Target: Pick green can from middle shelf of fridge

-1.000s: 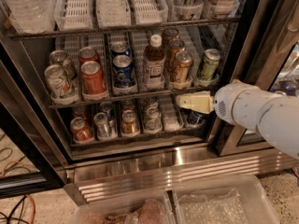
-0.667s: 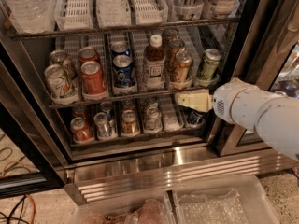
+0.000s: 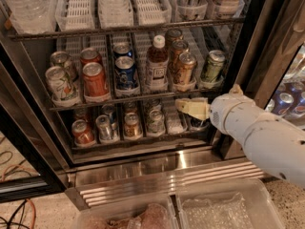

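camera view: green can [image 3: 212,66] stands upright at right end of middle shelf [image 3: 119,99] in fridge [image 3: 157,163]. hand [image 3: 192,108] sits just below & left of can, not touching; can't tell if wide or narrow.

The middle shelf [image 3: 119,99] of the fridge [image 3: 157,163] carries eleven containers. There is one green can [image 3: 213,66] at the right end and three brown-gold cans [image 3: 185,68] in a single lane. Beside them stand two blue cans [image 3: 125,73], two red cans [image 3: 95,78], two whitish patterned cans [image 3: 59,83] and one white-capped bottle [image 3: 157,63]. The rack below [image 3: 143,142] shows five front-row cans [image 3: 132,124] (those behind are too hidden to count). One gripper [image 3: 181,105] hangs just under the right part of the middle shelf. Two clear bins [image 3: 228,206] lie along the bottom edge of the view.
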`<state>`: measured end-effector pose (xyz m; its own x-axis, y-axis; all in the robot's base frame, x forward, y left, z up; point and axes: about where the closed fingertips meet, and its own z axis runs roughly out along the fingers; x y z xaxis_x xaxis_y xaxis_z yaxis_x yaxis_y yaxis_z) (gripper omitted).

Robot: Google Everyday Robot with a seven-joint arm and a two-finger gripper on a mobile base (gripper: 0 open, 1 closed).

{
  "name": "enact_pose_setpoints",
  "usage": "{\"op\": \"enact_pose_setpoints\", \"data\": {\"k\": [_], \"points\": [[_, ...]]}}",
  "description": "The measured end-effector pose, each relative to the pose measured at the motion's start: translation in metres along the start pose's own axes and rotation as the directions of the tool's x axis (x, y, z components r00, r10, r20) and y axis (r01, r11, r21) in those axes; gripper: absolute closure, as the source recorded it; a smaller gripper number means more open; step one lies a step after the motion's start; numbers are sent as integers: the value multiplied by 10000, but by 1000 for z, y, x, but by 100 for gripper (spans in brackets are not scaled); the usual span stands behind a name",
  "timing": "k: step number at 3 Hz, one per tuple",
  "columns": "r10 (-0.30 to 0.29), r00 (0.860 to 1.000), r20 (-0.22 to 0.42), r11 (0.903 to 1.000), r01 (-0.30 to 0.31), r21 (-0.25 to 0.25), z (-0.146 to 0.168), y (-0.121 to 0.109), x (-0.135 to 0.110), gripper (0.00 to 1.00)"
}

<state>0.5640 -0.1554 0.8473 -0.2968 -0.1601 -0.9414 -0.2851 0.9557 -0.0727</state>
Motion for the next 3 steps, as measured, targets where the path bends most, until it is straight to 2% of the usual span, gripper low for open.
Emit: {"op": "enact_pose_setpoints", "data": {"k": [1,2,3], "points": [[-128,9994,330,9961,99,874,33,3,22,0],[144,9995,270,9946,-171,1023,35,3,21,0],[110,9988,467,9944,-158,1044,39,10,18,0]]}}
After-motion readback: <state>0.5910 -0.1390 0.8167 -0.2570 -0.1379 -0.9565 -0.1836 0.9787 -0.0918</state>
